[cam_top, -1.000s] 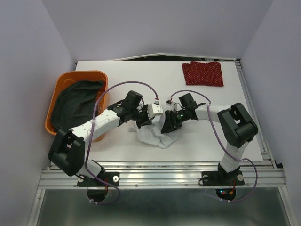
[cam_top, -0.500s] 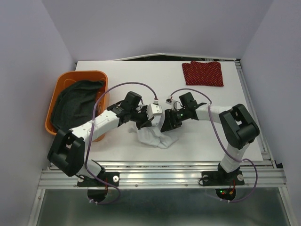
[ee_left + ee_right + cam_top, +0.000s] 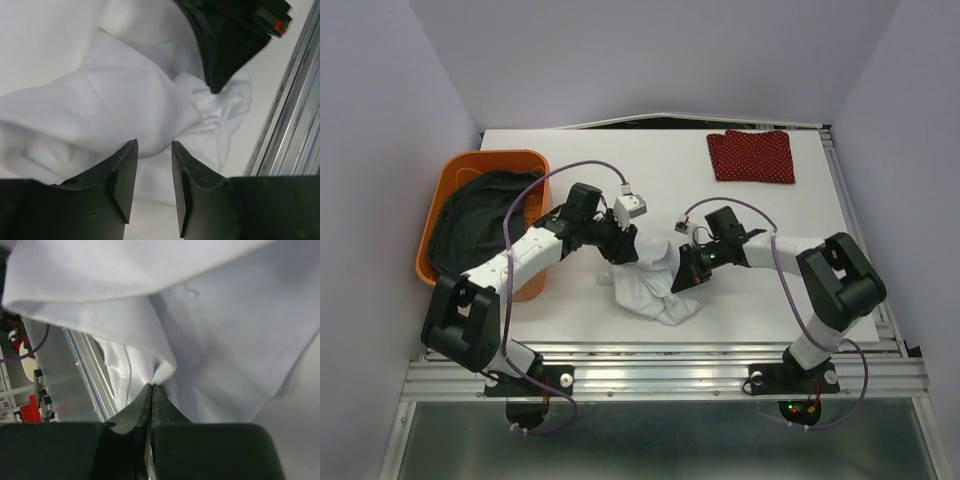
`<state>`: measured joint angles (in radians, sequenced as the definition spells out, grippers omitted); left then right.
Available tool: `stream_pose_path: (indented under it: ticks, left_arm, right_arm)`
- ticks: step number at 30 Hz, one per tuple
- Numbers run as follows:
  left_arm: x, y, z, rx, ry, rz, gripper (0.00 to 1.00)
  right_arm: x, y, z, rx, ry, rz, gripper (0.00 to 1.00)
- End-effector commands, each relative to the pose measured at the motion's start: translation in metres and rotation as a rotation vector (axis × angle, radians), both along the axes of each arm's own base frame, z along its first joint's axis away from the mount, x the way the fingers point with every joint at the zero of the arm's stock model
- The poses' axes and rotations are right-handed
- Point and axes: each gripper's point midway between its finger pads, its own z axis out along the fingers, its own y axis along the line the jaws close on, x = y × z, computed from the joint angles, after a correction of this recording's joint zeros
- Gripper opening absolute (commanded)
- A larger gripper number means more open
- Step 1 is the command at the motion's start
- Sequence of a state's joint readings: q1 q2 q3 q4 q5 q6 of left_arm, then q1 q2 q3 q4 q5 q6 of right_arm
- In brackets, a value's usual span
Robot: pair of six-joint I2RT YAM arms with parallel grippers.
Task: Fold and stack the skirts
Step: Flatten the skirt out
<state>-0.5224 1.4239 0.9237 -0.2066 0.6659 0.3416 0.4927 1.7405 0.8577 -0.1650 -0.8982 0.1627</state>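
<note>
Two arms meet over the white skirt (image 3: 645, 292), which lies crumpled on the worktop (image 3: 660, 170) near its front edge, roughly midway between the arms' bases. The right gripper (image 3: 151, 387) has its fingers pressed together at the tips, pinching a fold of the white cloth on the heap's right side. The left gripper (image 3: 152, 145) holds its fingers slightly spread, a clear gap between them and nothing caught there, and hovers just over the heap's upper left part, with the cloth bunched below its tips. The two grippers stand close together, with the right one's dark tip touching the cloth just beyond the left one. The red skirt (image 3: 752, 156), speckled with white dots, lies flat in a neat rectangle at the far right of the worktop, well apart from both arms. The dark grey skirt (image 3: 475, 225) sits bundled inside the orange basket (image 3: 495, 157) at the worktop's left edge, filling most of it.
</note>
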Motion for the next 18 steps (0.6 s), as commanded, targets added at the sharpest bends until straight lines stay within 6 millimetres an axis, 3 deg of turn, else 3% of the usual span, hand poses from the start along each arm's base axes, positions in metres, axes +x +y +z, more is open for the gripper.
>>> stream_pose_path:
  ticks: [1, 2, 3, 5, 6, 7, 8, 9, 10, 11, 12, 14, 16, 17, 18]
  left_arm:
    - [0.047, -0.005, 0.078, -0.178, -0.054, 0.108, 0.49]
    - [0.056, -0.008, 0.077, -0.17, -0.044, 0.11, 0.5]
    - [0.069, -0.015, 0.098, -0.19, -0.093, 0.093, 0.5]
    - [0.083, -0.025, 0.086, -0.163, -0.07, 0.076, 0.51]
    - [0.095, -0.032, 0.098, -0.16, -0.107, 0.066, 0.51]
    - [0.102, -0.037, 0.095, -0.134, -0.141, 0.026, 0.51]
    - [0.102, -0.045, 0.067, -0.076, -0.082, 0.003, 0.51]
    - [0.111, -0.053, 0.076, -0.074, -0.131, -0.046, 0.51]
    - [0.114, -0.057, 0.067, -0.058, -0.107, -0.056, 0.51]
    - [0.116, -0.064, 0.042, -0.027, -0.047, -0.064, 0.51]
    - [0.123, -0.07, 0.044, -0.028, -0.05, -0.068, 0.5]
    - [0.128, -0.077, 0.017, 0.002, 0.0, -0.073, 0.5]
    - [0.132, -0.086, 0.012, 0.023, -0.009, -0.083, 0.5]
    - [0.129, -0.087, -0.002, 0.048, 0.02, -0.096, 0.51]
    - [0.126, -0.092, -0.004, 0.058, 0.022, -0.106, 0.5]
  right_arm:
    - [0.0, 0.002, 0.035, 0.071, -0.16, 0.031, 0.01]
    - [0.0, 0.002, 0.046, 0.085, -0.194, 0.03, 0.01]
    - [0.0, 0.001, 0.05, 0.089, -0.209, 0.028, 0.01]
    - [-0.003, -0.001, 0.054, 0.091, -0.232, 0.029, 0.01]
    - [-0.003, -0.002, 0.058, 0.098, -0.26, 0.039, 0.01]
    - [-0.006, -0.004, 0.057, 0.092, -0.255, 0.045, 0.01]
    - [-0.007, -0.005, 0.057, 0.088, -0.259, 0.052, 0.01]
    - [-0.009, -0.007, 0.056, 0.08, -0.263, 0.059, 0.01]
    - [-0.009, -0.008, 0.056, 0.075, -0.263, 0.057, 0.01]
    - [-0.011, -0.009, 0.055, 0.07, -0.261, 0.055, 0.01]
    - [-0.011, -0.01, 0.055, 0.066, -0.267, 0.056, 0.01]
    - [-0.019, -0.011, 0.056, 0.064, -0.255, 0.073, 0.01]
    - [-0.022, -0.015, 0.056, 0.05, -0.265, 0.078, 0.01]
    - [-0.024, -0.016, 0.055, 0.045, -0.261, 0.076, 0.01]
    - [-0.029, -0.017, 0.053, 0.04, -0.285, 0.11, 0.01]
